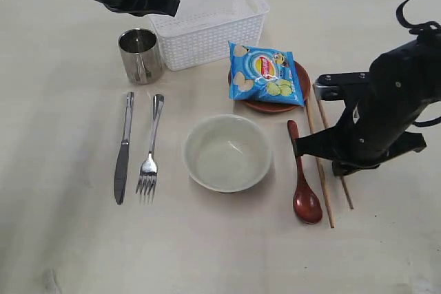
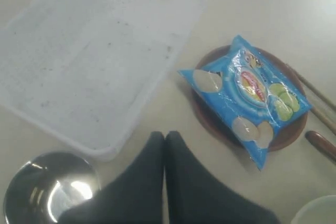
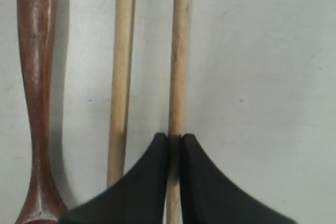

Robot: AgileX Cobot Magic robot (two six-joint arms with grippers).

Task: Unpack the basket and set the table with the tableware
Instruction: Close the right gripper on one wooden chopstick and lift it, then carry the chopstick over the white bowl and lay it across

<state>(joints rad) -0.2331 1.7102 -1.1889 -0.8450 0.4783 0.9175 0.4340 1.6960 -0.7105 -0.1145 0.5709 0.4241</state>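
The right pincer (image 3: 175,142) is pinching the outer chopstick (image 3: 180,51), which is just off the table (image 1: 62,239) beside its twin (image 3: 122,77) and the spoon (image 3: 34,77). The left pincer (image 2: 165,139), pressed together and empty, is hovering by the cup (image 2: 42,192). The basket (image 1: 213,36) is sitting empty. The knife (image 1: 124,149), fork (image 1: 151,149), bowl (image 1: 187,151) and plate (image 1: 272,107) are lying out, so only straightening the chopsticks, and perhaps shifting the bag (image 1: 265,74) off the plate, seems to be remaining.

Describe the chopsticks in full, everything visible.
The chopsticks are two thin, straight, pale wooden sticks. One lies flat on the table and the other is held just above it, nearly parallel and slightly apart, beside the reddish-brown spoon, with their far ends near the brown plate. The right pincer is closed around the stick farther from the spoon.
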